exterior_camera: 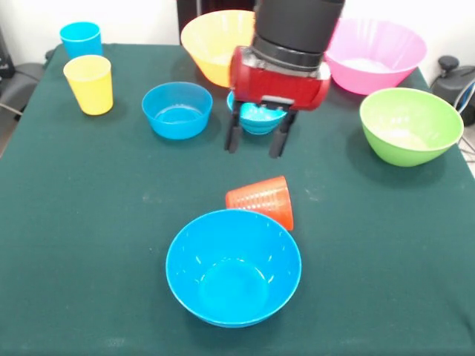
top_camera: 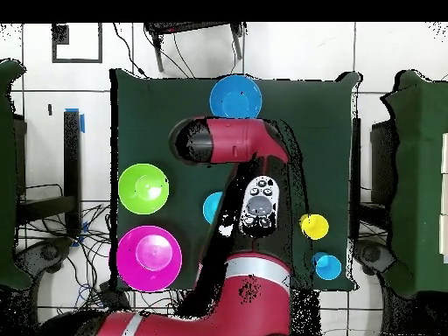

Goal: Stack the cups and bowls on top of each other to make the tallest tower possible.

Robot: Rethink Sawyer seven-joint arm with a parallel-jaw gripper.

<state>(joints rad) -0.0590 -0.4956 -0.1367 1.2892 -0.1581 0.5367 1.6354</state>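
Note:
My gripper hangs open and empty, fingers pointing down, just in front of a small blue bowl. An orange-red ribbed cup lies on its side nearer the camera, against the far rim of a blue bowl. Another blue bowl stands left of the gripper. The yellow-orange bowl, pink bowl and green bowl stand apart. The yellow cup and sky blue cup stand upright at the far left. No stack shows.
In the overhead view the red arm covers the table's middle. Around it show the blue bowl, green bowl, pink bowl, yellow cup and sky blue cup.

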